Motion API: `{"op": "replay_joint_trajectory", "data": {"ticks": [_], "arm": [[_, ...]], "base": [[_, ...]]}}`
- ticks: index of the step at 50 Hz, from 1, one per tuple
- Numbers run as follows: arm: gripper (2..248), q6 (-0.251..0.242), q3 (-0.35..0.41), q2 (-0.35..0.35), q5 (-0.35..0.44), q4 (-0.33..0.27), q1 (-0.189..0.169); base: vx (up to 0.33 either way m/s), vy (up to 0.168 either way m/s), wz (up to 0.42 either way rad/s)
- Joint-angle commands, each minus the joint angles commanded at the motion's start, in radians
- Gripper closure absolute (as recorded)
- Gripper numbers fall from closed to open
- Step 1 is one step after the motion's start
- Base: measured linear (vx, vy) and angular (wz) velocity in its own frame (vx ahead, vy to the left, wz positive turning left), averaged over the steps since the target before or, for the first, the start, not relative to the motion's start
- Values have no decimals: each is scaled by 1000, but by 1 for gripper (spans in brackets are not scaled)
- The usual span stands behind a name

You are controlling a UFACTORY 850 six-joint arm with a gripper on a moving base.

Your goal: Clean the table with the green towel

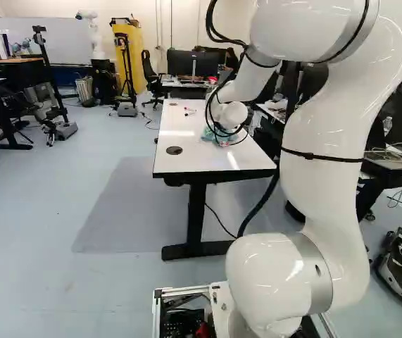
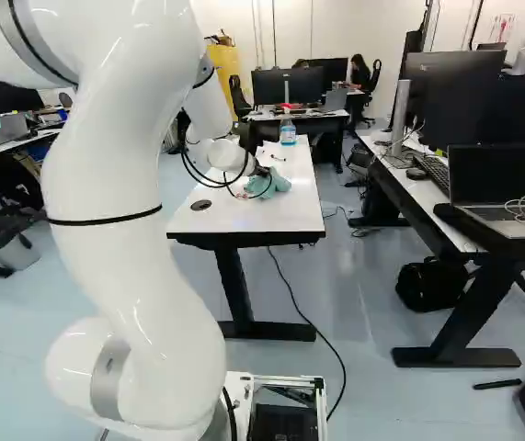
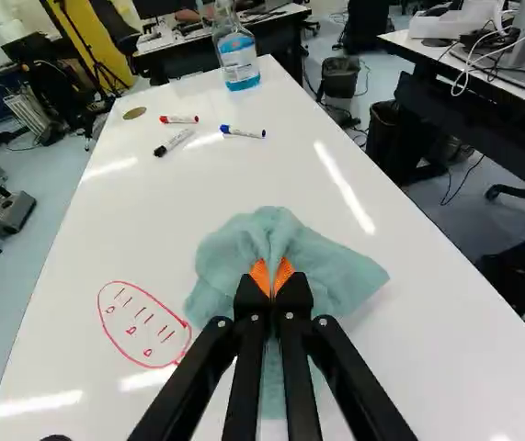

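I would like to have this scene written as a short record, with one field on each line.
gripper: shut on the green towel
towel state: bunched around the fingertips, edges spread out
work surface: white table
marks: red writing inside a drawn red loop, beside the towel
markers: three, lying ahead of the towel; red-capped, black-capped, blue-capped
bottle: upright, beyond the markers, blue liquid inside

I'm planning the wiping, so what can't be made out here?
- Wrist view: any marks beneath the towel; it covers the table there.
- Wrist view: part of the towel, behind the tool.
- Wrist view: top of the bottle, cut off by the edge; right base view: too small.
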Motion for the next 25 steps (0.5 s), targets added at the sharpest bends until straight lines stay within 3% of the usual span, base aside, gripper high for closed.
{"op": "replay_joint_trajectory", "data": {"ticks": [25], "arm": [[226, 0, -7, -43, 0, 0, 0]], "base": [[0, 0, 0]]}}
